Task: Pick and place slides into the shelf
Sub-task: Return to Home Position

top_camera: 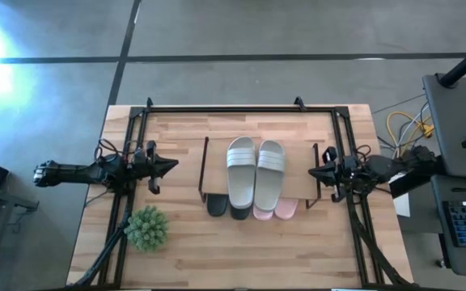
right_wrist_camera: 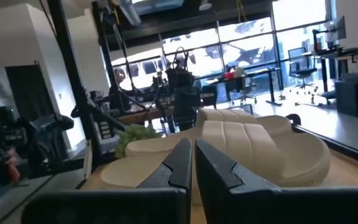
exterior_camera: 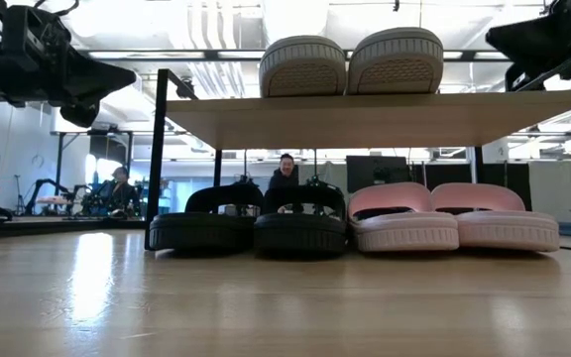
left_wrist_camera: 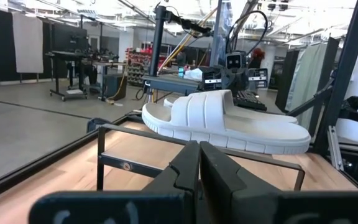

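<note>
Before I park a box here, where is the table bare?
Bare: the table in front, right of the plant, and the strip behind the shelf. Crowded: the shelf, grey slides on top, black slides, pink slides beneath, left gripper and right gripper at its ends.

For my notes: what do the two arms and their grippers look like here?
Both arms are black, slim and jointed. The left gripper and right gripper are matching dark wedges that taper to a point. Black cables loop loosely around each wrist. Seen from the left wrist, the fingers are matte and angular with notched inner edges. No readable markings show.
</note>
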Robot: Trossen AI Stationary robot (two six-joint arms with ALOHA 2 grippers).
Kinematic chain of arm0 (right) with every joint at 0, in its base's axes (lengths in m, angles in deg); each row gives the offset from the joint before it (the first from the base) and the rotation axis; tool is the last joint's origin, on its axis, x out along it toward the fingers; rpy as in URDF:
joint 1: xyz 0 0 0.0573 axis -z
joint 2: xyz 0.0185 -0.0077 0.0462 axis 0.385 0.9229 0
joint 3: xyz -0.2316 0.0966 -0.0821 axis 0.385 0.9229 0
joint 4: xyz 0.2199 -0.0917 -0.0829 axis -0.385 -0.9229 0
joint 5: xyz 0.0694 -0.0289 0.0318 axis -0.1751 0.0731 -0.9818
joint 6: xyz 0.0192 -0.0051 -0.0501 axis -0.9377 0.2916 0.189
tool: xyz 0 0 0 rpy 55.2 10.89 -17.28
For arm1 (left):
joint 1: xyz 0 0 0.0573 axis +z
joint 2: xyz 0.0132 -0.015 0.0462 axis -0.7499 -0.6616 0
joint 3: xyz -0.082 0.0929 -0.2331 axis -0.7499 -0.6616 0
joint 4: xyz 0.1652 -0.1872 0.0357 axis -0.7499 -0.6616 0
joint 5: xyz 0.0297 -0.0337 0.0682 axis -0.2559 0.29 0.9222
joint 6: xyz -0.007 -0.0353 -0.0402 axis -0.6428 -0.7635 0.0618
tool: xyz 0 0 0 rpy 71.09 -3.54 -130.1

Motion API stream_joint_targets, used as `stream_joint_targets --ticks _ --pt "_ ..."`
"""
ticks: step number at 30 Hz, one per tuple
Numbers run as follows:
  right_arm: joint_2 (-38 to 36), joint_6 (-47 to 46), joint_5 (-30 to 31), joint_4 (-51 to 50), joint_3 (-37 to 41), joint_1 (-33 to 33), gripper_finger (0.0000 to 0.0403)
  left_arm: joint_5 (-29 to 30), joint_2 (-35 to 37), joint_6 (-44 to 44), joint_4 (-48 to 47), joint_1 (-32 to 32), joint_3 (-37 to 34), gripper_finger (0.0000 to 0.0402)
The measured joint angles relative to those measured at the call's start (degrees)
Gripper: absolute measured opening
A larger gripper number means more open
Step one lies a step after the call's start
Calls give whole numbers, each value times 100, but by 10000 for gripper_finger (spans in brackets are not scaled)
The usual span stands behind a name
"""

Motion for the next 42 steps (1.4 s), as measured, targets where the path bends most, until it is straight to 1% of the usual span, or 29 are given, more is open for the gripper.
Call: stream_joint_targets --ticks 2,5,9,11,14,17,20,22,38,40,42 --pt "0 -20 -163 -8 17 120 13 0 0 0 -1 0 0 0" --pt "0 -214 -570 2 17 368 13 0 -20 0 -5 0 -2 0" --pt "83 -731 -1380 219 30 734 13 1 -20 0 -3 0 -4 0" --pt "197 -773 -1641 313 32 844 13 2 -19 0 -3 0 -4 0" --pt "264 -748 -1683 184 33 1022 13 11 -31 0 -2 0 -4 0" --pt "193 -856 -1733 -180 41 1208 13 20 -31 0 -1 0 -7 0" --pt "39 -874 -2016 -367 41 1362 13 20 -26 0 -3 0 -7 0" --pt "-7 -872 -2101 -464 41 1415 13 23 -30 0 -1 0 -7 0" --pt "-9 -526 -2044 -375 156 1435 13 24 -4 -17 8 0 -7 0" --pt "-7 -505 -2012 -392 156 1435 13 37 -4 -201 4 0 -7 0" --pt "-7 -530 -1819 -400 156 1435 13 114 -5 -543 -2 -2 -7 0"
